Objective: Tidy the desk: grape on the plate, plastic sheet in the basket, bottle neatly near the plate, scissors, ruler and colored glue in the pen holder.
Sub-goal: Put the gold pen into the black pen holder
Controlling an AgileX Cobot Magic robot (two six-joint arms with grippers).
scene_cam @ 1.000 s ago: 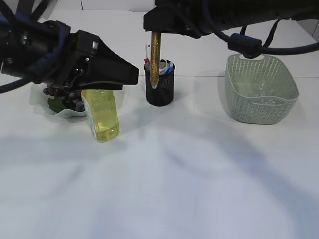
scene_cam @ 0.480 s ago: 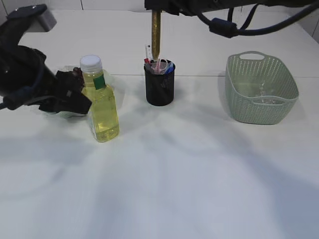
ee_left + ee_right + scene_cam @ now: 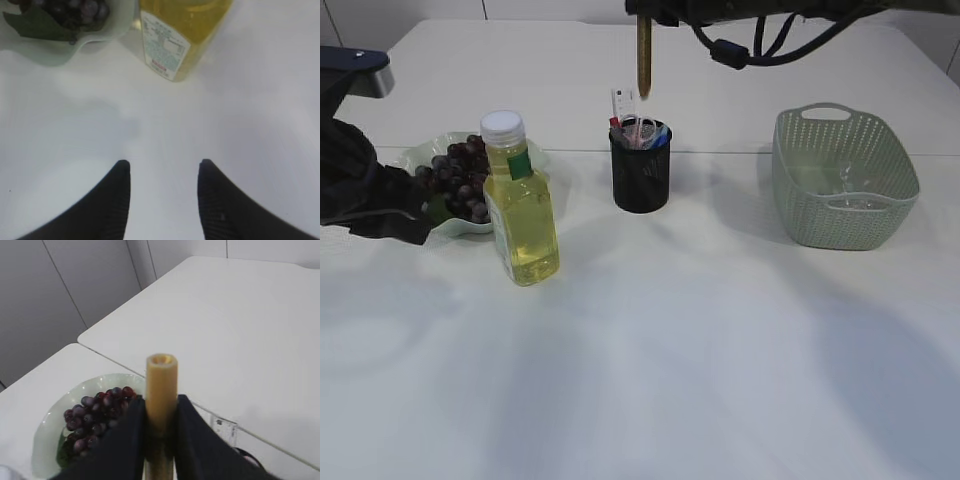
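Note:
My right gripper [image 3: 644, 14] is shut on the colored glue [image 3: 644, 58], a yellow-brown stick hanging upright above the black mesh pen holder [image 3: 640, 175], clear of its rim. In the right wrist view the fingers [image 3: 134, 430] clamp the glue [image 3: 161, 382]. A white ruler [image 3: 618, 103] and pink scissors handles [image 3: 638, 128] stick out of the holder. Dark grapes [image 3: 455, 172] lie on the pale green plate [image 3: 418, 153]. The bottle [image 3: 523, 215] of yellow liquid stands upright by the plate. My left gripper [image 3: 163, 167] is open and empty, low over the table short of the bottle [image 3: 180, 35].
A green woven basket [image 3: 843, 215] stands at the right with something clear and glossy inside. The left arm [image 3: 360, 190] fills the left edge in front of the plate. White tabletop stretches across the front.
The left arm has drawn back to the left, uncovering the bottle and grapes. The right gripper has carried the glue farther back over the table at about the same height.

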